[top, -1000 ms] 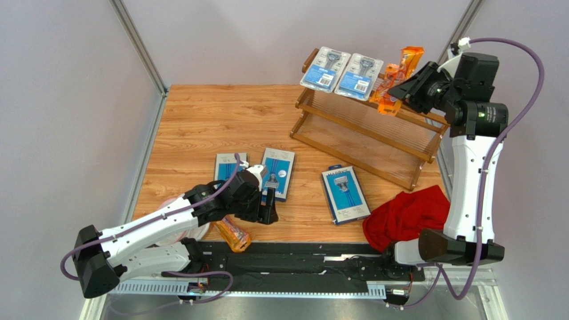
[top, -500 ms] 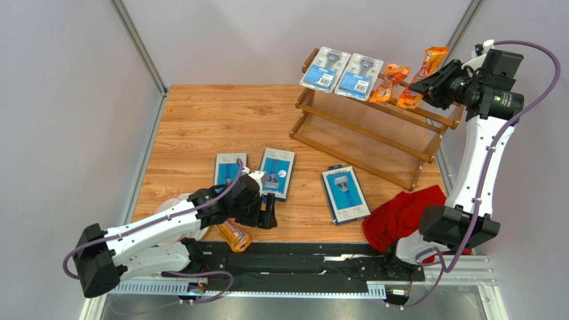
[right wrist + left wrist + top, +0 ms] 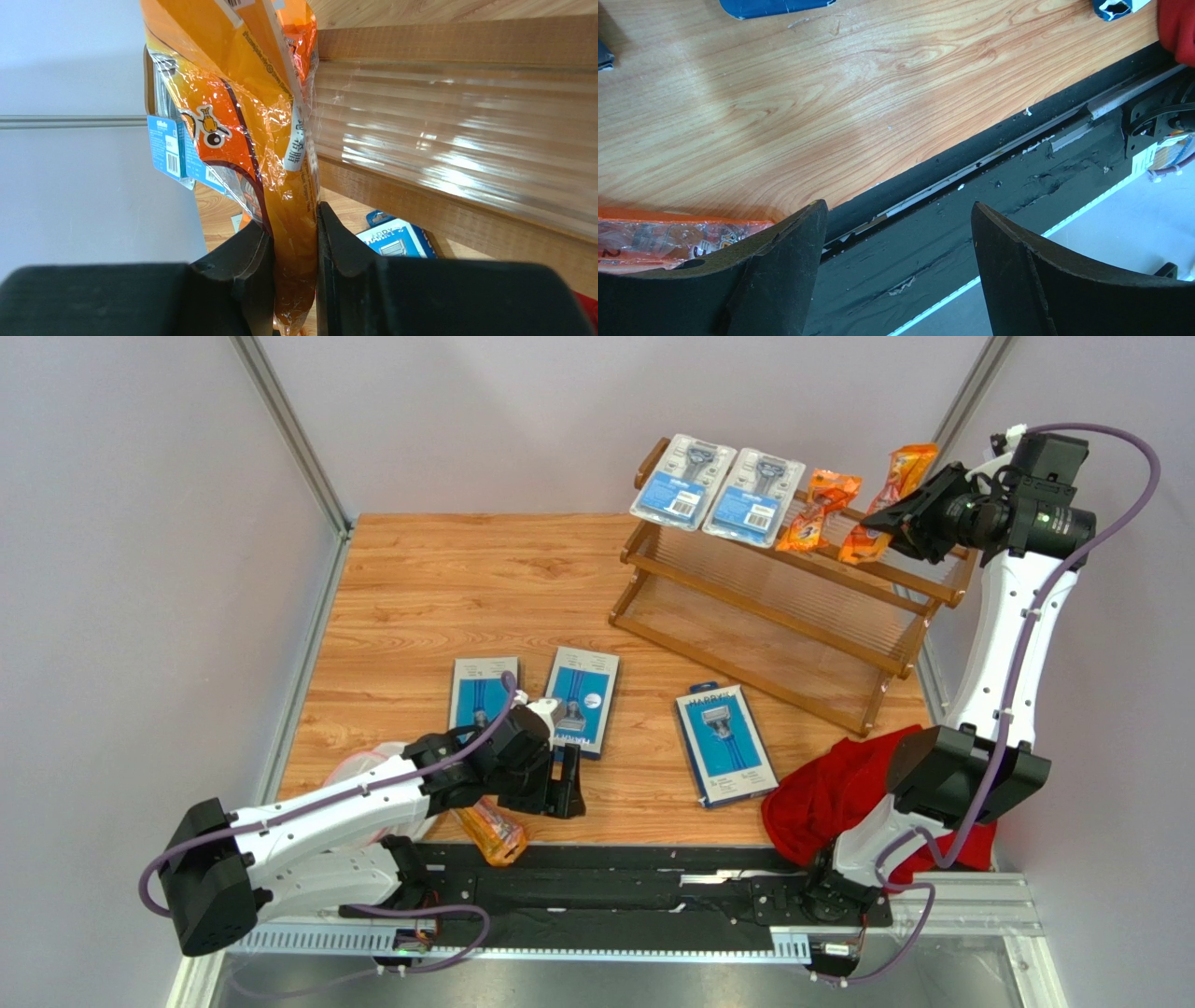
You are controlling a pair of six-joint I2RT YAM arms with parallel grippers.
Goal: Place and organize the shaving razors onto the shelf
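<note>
The shelf (image 3: 765,630) stands at the back right, its slats showing in the right half of the right wrist view (image 3: 456,140). Two blister packs (image 3: 683,479) (image 3: 753,494) and an orange bag (image 3: 818,508) lie on its top tier. My right gripper (image 3: 915,511) (image 3: 293,224) is shut on a second orange bag (image 3: 887,497) (image 3: 246,119), held over the top tier's right end. Three blue razor boxes (image 3: 483,693) (image 3: 584,697) (image 3: 725,742) lie flat on the table. My left gripper (image 3: 561,791) (image 3: 896,210) hangs open and empty over the table's near edge, beside a third orange bag (image 3: 491,829) (image 3: 661,234).
A red cloth (image 3: 849,787) is bunched at the near right by the right arm's base. The black base rail (image 3: 990,189) runs along the table's near edge under the left gripper. Grey walls close in both sides.
My right gripper has carried its orange bag rightward along the top tier, away from the orange bag lying there. The left gripper has drifted slightly toward the near edge, still open.
</note>
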